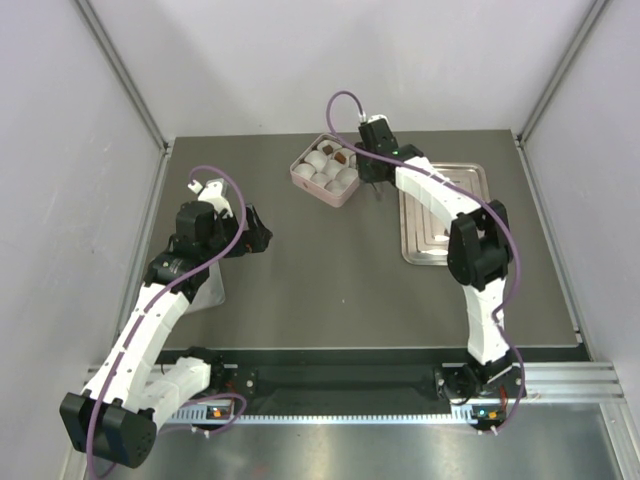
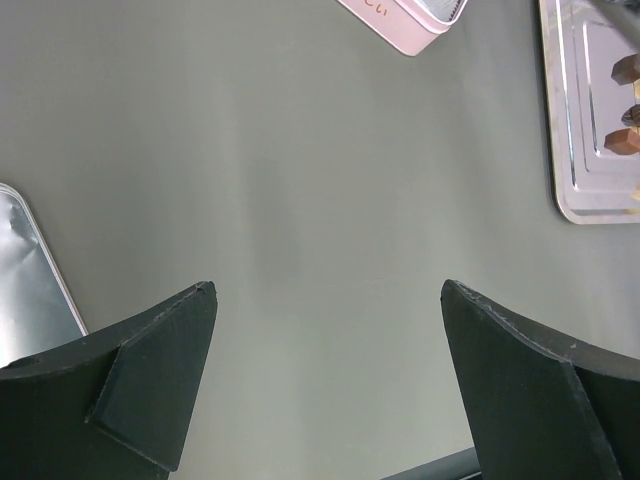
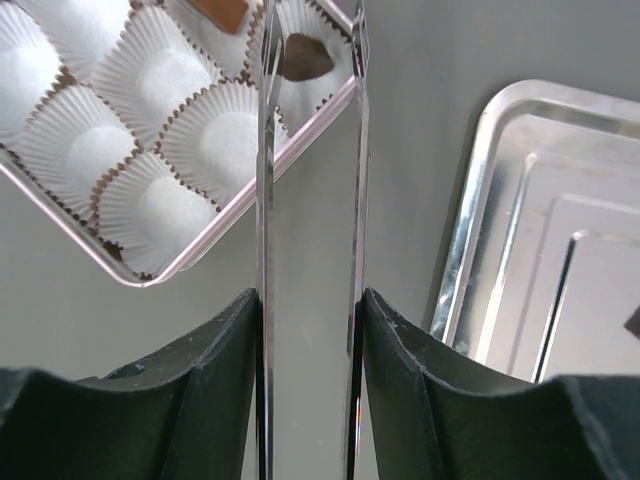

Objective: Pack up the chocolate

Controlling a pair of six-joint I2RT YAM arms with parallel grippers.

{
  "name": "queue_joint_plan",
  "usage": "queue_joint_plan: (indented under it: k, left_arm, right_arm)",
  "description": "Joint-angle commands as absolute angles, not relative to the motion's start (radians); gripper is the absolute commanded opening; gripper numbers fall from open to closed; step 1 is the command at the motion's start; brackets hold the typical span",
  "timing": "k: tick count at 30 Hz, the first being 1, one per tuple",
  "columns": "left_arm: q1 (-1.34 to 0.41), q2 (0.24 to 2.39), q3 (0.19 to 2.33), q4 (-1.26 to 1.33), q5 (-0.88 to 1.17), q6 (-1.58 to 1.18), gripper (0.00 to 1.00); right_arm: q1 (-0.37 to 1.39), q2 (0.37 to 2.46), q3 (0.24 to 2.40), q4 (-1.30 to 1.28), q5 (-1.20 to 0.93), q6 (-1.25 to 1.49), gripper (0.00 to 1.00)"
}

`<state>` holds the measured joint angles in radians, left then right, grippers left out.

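My right gripper [image 1: 366, 162] [image 3: 310, 295] is shut on metal tongs [image 3: 265, 200] that reach over the pink box [image 1: 325, 170] of white paper cups [image 3: 165, 75]. One dark chocolate [image 3: 303, 58] lies in the corner cup between the tong tips, which stand apart on either side of it. A second brown piece [image 3: 220, 12] sits in the neighbouring cup. Only the second shows as a brown spot in the top view [image 1: 341, 156]. More chocolates [image 2: 625, 68] lie on the silver tray [image 1: 445, 215]. My left gripper [image 1: 258, 238] [image 2: 330, 290] is open and empty over bare table.
A shiny flat lid [image 1: 205, 285] lies by the left arm and shows in the left wrist view [image 2: 30, 280]. The pink box corner [image 2: 410, 25] and the tray rim [image 2: 590, 200] show there too. The tray rim [image 3: 480, 230] lies right of the tongs.
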<state>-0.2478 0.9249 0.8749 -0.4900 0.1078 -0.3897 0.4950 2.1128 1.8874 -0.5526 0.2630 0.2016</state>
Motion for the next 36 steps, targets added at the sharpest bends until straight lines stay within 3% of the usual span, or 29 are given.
queue_joint_plan:
  k: [1,18,28,36]
  left_arm:
    - [-0.25,0.911,0.879,-0.445,0.101,-0.379,0.99]
    - [-0.25,0.904,0.877,-0.443,0.107,-0.379,0.99]
    - [-0.25,0.907,0.877,-0.44,0.117,-0.379,0.99]
    - [-0.25,0.905,0.876,-0.44,0.121,-0.38,0.99]
  right_arm:
    - [0.499,1.967,1.924,-0.518,0.291,0.18,0.43]
    - [0.393,1.412,1.335,-0.618,0.29,0.293,0.44]
    - [0.293,1.252,1.068,-0.712,0.252,0.359,0.44]
    - [0.272,1.2,1.029,-0.75,0.282,0.376,0.45]
